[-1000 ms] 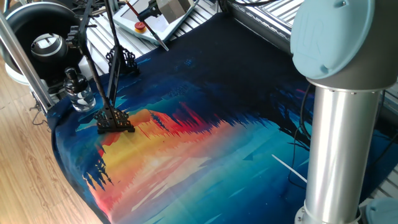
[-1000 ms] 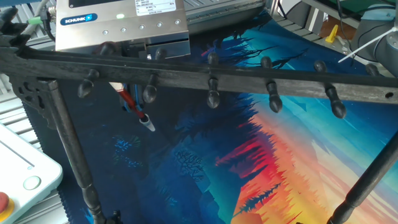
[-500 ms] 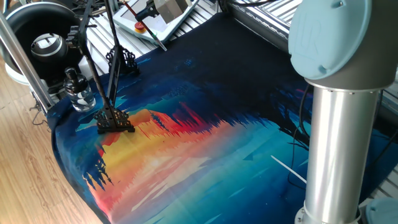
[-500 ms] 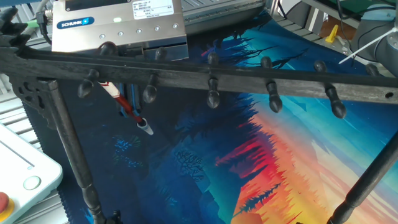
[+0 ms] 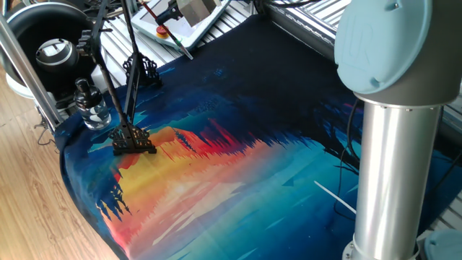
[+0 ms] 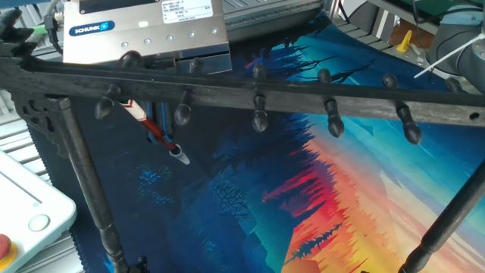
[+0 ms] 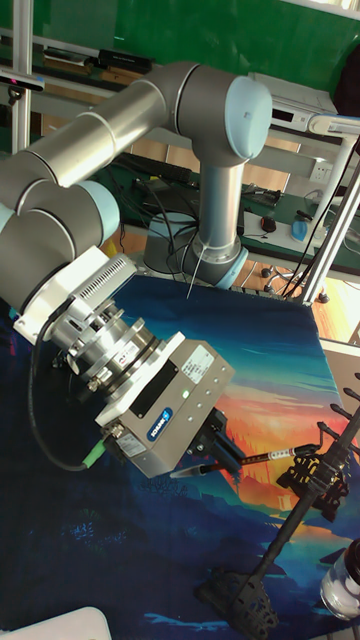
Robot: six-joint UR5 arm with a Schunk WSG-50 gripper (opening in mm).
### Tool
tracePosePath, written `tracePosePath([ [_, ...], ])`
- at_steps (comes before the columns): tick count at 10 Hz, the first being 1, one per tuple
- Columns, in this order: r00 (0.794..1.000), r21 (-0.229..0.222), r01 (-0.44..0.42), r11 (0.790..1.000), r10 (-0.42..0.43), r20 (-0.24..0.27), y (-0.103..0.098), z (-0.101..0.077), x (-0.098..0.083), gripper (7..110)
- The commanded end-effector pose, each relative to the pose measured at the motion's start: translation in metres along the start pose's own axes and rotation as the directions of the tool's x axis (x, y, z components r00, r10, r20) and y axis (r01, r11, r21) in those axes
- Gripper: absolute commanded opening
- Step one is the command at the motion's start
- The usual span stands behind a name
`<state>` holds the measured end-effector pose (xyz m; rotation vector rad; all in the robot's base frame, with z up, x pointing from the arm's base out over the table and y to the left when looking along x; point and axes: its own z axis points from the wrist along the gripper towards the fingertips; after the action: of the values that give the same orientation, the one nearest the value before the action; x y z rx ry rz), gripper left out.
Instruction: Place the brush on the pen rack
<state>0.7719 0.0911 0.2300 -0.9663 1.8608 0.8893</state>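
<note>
One tool (image 7: 222,450) on the grey arm (image 7: 120,140) pinched the brush (image 7: 255,459) between its black fingers (image 7: 215,440), holding it in the air above the painted mat (image 5: 238,137) that covered the surface. In the tall fixed view the brush lay nearly level, its dark end pointing toward the pen rack (image 7: 315,470). From the other fixed view the brush slanted downward just behind the rack's top bar, apart from it, pale tip lowest.

We note a robotics lab: UR5 arm (image 7: 150,120), aluminium framing (image 7: 335,215), cables, electronics on benches (image 7: 300,105) behind.
</note>
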Motion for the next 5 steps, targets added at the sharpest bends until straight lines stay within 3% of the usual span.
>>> tracePosePath([
  [1, 1.000, -0.003, -0.017, 1.000, 0.017, -0.020, 0.0048, -0.0086, 0.0014, 7],
  [5, 0.997, 0.002, -0.046, 0.999, 0.047, -0.061, 0.0137, -0.0151, 0.0088, 7],
])
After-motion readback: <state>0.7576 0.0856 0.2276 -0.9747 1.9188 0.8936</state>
